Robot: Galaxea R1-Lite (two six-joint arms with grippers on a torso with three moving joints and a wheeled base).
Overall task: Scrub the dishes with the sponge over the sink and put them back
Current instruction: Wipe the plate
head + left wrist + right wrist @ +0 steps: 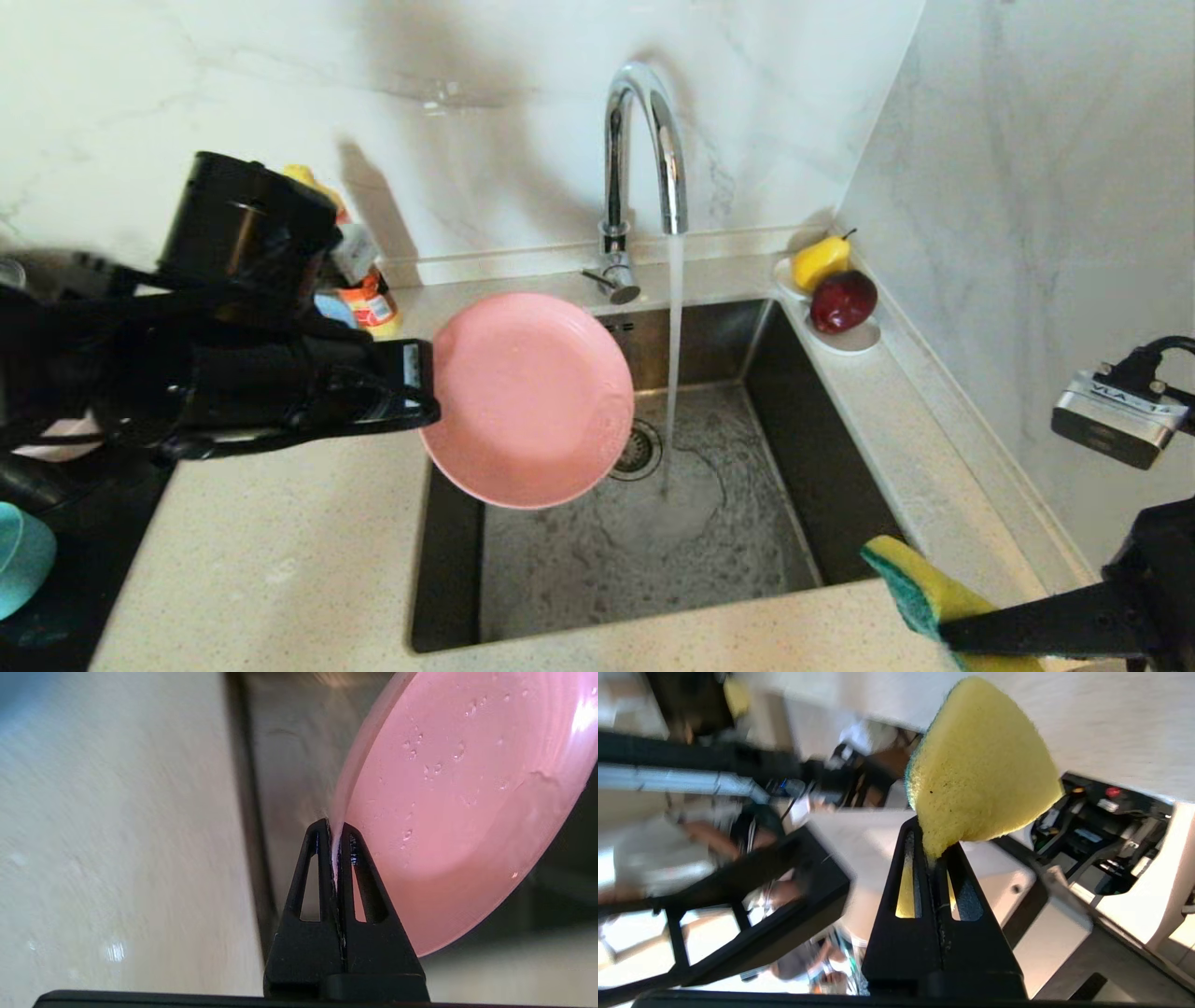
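Left end effector (335,828): pressed together on the rim of the pink plate (527,399), holding it tilted above the left part of the sink (794,411).
Right end effector (934,851): pinching the sponge (980,767) over the near right corner of the sink.
Faucet (639,149): water runs into the basin, just right of the plate.
Bench (280,560): a teal bowl (21,557) sits at the far left.

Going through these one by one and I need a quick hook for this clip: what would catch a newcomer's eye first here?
The pink plate, held by its rim in the left gripper and tilted over the left part of the sink, stands out first. Next is the water running from the chrome faucet into the basin, just beside the plate. At the counter's near right corner, the right gripper pinches the yellow sponge, apart from the plate.
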